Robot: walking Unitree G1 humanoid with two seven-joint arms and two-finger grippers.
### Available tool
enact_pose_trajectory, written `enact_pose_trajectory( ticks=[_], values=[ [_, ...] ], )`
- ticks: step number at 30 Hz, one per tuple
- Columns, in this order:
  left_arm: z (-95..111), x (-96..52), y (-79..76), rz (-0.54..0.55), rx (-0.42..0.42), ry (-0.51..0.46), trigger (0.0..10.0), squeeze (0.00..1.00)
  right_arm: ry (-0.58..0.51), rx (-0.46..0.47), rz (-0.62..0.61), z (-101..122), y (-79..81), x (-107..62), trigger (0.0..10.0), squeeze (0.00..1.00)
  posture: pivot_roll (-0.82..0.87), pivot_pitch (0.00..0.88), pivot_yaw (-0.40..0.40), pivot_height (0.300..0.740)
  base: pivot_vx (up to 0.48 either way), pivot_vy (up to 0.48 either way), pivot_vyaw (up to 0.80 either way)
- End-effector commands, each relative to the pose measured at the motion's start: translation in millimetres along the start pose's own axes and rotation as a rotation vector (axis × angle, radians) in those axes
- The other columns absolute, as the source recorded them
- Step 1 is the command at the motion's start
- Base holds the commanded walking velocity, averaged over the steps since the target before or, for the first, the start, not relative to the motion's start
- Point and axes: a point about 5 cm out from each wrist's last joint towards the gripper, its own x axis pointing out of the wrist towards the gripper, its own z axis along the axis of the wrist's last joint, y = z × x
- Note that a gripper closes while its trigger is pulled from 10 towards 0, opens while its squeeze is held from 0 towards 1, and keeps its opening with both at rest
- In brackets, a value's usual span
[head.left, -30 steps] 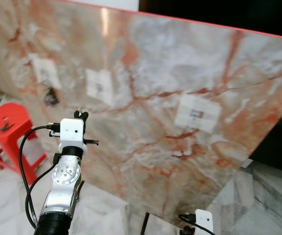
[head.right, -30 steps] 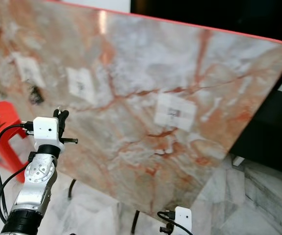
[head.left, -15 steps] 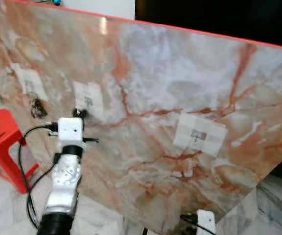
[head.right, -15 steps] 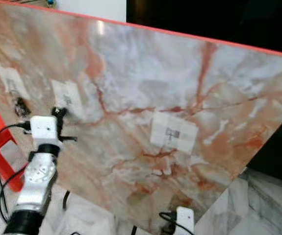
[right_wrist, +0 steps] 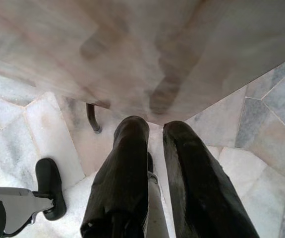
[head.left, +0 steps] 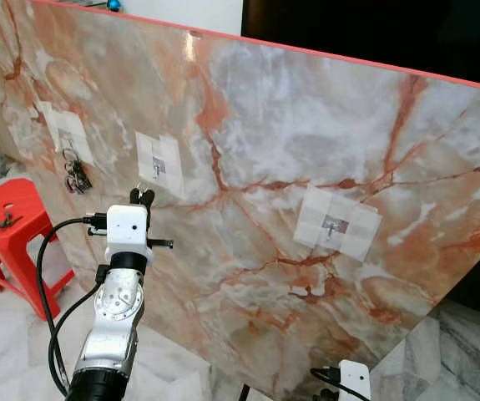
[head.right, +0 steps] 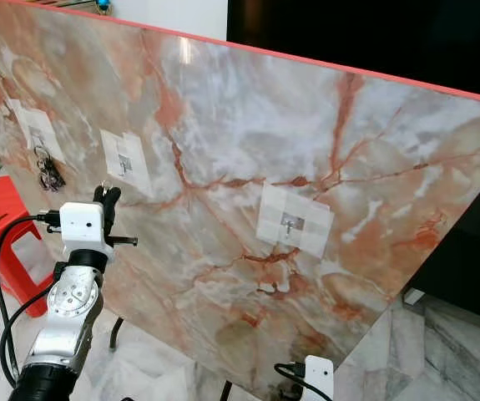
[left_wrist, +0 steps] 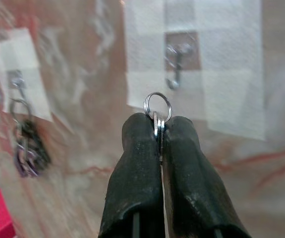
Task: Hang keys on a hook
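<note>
Marble-patterned board (head.left: 290,150) carries three taped hooks; the far-left one already holds keys (head.left: 76,175). Your left gripper (left_wrist: 158,130) pinches a key ring (left_wrist: 157,105) just below the middle hook (left_wrist: 174,64), not touching. Approach step is in hand. Next, raise the ring over the hook tip. The right gripper (right_wrist: 154,148), slightly parted, hangs idle.

A large marble-patterned panel (head.left: 306,150), veined in orange and grey and edged in red along its top, is set leaning across the scene. A glare of light is reflected near its upper edge. A red plastic stool (head.left: 10,238) is placed beside its left end. The floor (head.right: 465,351) is laid with pale marble tiles. A dark opening (head.left: 373,29) is seen behind the panel, next to a white wall (head.left: 194,12).
</note>
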Motion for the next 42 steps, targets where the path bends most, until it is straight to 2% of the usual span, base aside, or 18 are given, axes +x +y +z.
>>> enact_pose_trajectory(
  ticks=[1, 4, 8, 14, 21, 24, 33, 42],
  values=[
    [6, 1.1, -4.7, -0.024, -0.020, -0.022, 10.0, 0.00, -0.001, -0.004, -0.004, 1, -1.6, 0.1, 10.0, 0.00, 0.07, 0.000, -0.097, 0.740, 0.000, 0.000, 0.00],
    [7, 2.0, -3.3, -0.017, -0.025, -0.025, 10.0, 0.00, -0.001, -0.005, -0.003, 1, -1.5, 0.1, 10.0, 0.00, 0.07, 0.000, -0.097, 0.740, 0.000, 0.000, 0.00],
    [10, 5.3, -2.6, -0.008, -0.106, -0.029, 10.0, 0.00, 0.000, -0.005, -0.003, 1, -1.1, 0.1, 10.0, 0.00, 0.07, 0.000, -0.095, 0.740, 0.000, 0.000, 0.00],
    [15, 8.1, -1.5, 0.000, -0.161, -0.047, 10.0, 0.00, 0.001, -0.006, -0.005, 1, -1.0, 0.1, 10.0, 0.00, 0.07, 0.000, -0.094, 0.740, 0.000, 0.000, 0.00],
    [15, 8.1, -1.5, 0.000, -0.161, -0.047, 10.0, 0.00, 0.001, -0.006, -0.005, 1, -1.0, 0.1, 10.0, 0.00, 0.07, 0.000, -0.094, 0.740, 0.000, 0.000, 0.00],
    [20, 9.7, -4.4, -0.021, -0.217, -0.058, 10.0, 0.00, 0.002, -0.006, -0.004, 1, -1.0, 0.1, 10.0, 0.00, 0.07, 0.000, -0.095, 0.740, 0.000, 0.000, 0.00],
    [24, 15.4, -5.5, -0.039, -0.263, -0.045, 10.0, 0.00, 0.000, -0.005, -0.001, 1, -0.1, 0.2, 10.0, 0.00, 0.07, 0.000, -0.093, 0.740, 0.000, 0.000, 0.00],
    [24, 18.9, -2.7, -0.021, -0.265, -0.022, 10.0, 0.00, 0.000, -0.001, -0.003, 2, 0.9, 0.5, 10.0, 0.00, 0.07, 0.000, -0.090, 0.740, 0.000, 0.000, 0.00]
  ],
)
